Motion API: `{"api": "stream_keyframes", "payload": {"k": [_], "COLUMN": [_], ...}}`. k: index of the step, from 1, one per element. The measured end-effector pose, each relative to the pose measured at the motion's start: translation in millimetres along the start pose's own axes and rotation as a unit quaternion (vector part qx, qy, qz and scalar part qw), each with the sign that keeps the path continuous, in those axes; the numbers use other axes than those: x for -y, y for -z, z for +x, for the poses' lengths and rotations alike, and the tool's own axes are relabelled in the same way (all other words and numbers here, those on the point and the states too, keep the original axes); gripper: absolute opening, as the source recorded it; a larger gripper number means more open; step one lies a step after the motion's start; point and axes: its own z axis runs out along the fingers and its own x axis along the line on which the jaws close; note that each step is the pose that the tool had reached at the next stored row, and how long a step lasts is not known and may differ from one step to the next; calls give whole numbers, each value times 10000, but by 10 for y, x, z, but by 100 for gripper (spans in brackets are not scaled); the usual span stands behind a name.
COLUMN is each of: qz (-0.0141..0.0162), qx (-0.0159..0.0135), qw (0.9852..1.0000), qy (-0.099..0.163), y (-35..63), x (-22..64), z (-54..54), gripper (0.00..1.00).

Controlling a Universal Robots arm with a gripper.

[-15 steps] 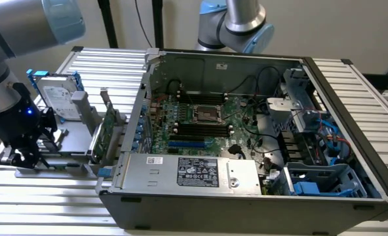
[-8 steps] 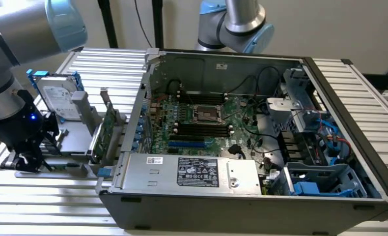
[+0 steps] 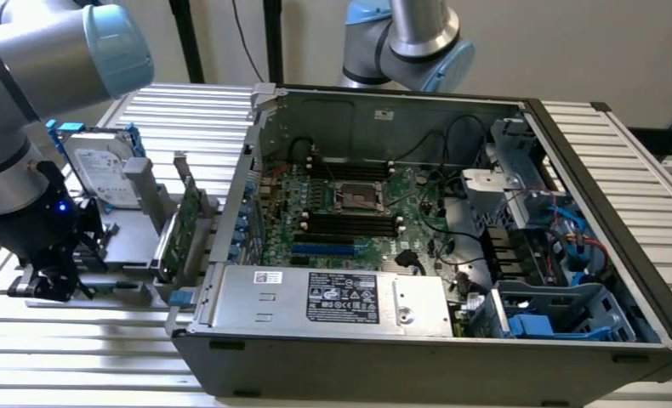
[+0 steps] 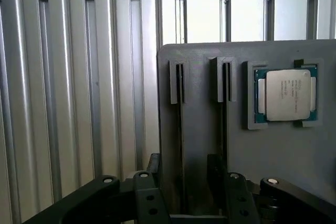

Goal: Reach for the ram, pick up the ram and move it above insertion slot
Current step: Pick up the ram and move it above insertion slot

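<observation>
Broadly, slatted table (image 3: 87, 348), open computer case (image 3: 427, 365) across its middle, gray holder (image 4: 283, 156) by the table edge at the exterior view's left, gripper (image 4: 184, 184) spread open, empty, astride the ram (image 4: 181, 140) standing edge-on in a holder slot, processor (image 4: 286, 95) nearby.

You have a tabletop (image 4: 79, 103) of ribbed satin metal, a holder (image 4: 199, 129) of matt grey plastic, a metal-lidded processor (image 4: 287, 94), a matt black hand (image 4: 185, 182).

Ribbed metal table (image 3: 75, 340), open computer case (image 3: 404, 367) standing on it, grey parts holder (image 4: 283, 156) beside the case
</observation>
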Motion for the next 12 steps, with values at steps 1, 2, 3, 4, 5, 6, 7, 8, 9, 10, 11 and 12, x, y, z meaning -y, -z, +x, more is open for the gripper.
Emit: {"api": "stream_keyframes", "payload": {"k": [1,2,3,4,5,6,7,8,9,10,11,12], "qz": [0,-1,-2,-2,-3,-3,-3,-3,-3,-3,-4,-4], "qx": [-2,-2,-3,-3,-3,-3,-3,-3,-3,-3,-4,-4], "qw": [10000,9999,9999,9999,9999,9999,9999,9999,9999,9999,9999,9999], "qy": [60,101,129,145,155,160,163,165,166,168,168,168], "y": [-6,-11,-18,-26,-34,-43,-53,-61,-68,-73,-74,-74], "x": [0,0,0,0,0,0,0,0,0,0,0,0], "z": [0,0,0,0,1,1,1,1,1,2,2,2], "gripper": [48,48,48,48,48,48,48,48,48,48,46,40]}}
